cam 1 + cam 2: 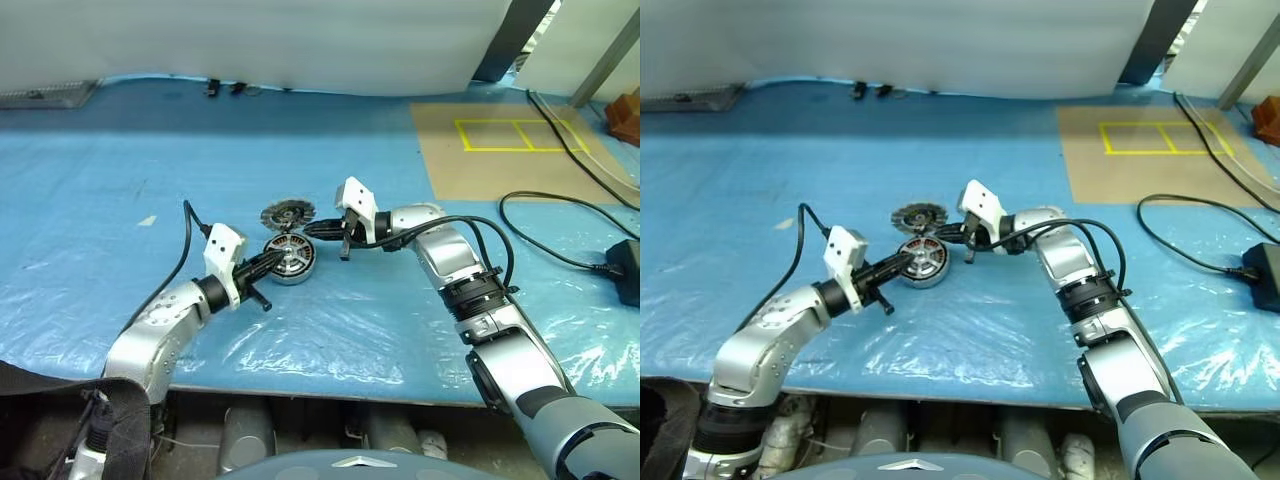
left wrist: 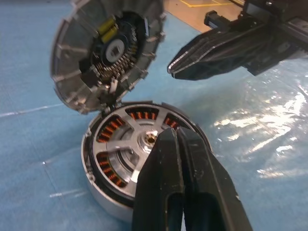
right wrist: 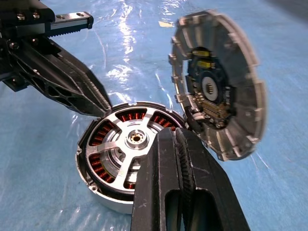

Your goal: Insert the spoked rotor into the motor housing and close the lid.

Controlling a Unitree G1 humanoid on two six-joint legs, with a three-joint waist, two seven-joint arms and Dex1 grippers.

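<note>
Near the centre of the frame, on the blue plastic-covered desk (image 1: pixel 120 200) — squat round silver motor housing (image 1: pixel 291 259) with copper windings, spoked silver rotor (image 2: pixel 126 149) already seated inside. Hinged grey lid (image 1: pixel 287 213) standing open behind it. Left end effector (image 1: pixel 273 262) pinched shut, empty, tips over the housing. Right end effector (image 1: pixel 312 231) likewise closed on nothing — just beside the lid.
</note>
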